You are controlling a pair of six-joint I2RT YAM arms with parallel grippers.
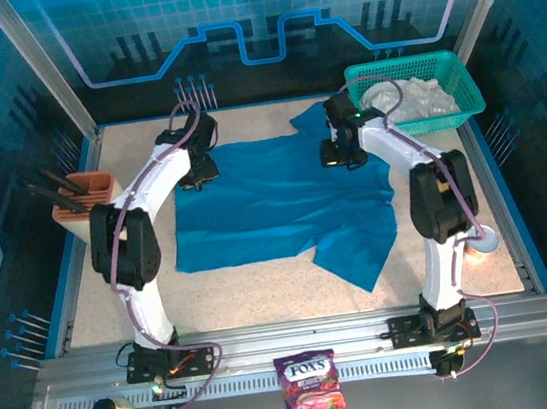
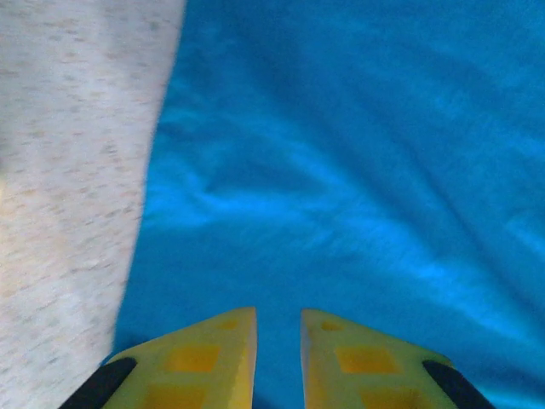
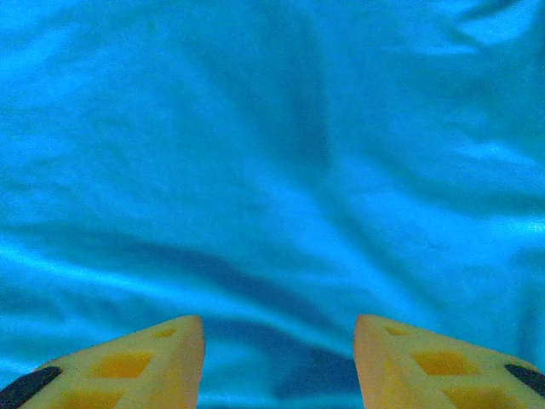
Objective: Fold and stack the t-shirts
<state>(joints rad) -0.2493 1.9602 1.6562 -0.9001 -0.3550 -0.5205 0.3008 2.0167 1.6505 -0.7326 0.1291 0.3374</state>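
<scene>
The teal-blue t-shirt (image 1: 274,204) is lying spread beneath both grippers. The left gripper (image 2: 278,315) is hovering over its left edge, jaws slightly parted. The right gripper (image 3: 278,320) is spread wider, pinching nothing.

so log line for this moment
left gripper: open | right gripper: open | both over teal t-shirt, spread unfolded on table | clear plastic bags in basket

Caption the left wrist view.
Left gripper, narrowly open, over the teal-blue cloth t-shirt on a speckled beige tabletop.
</scene>
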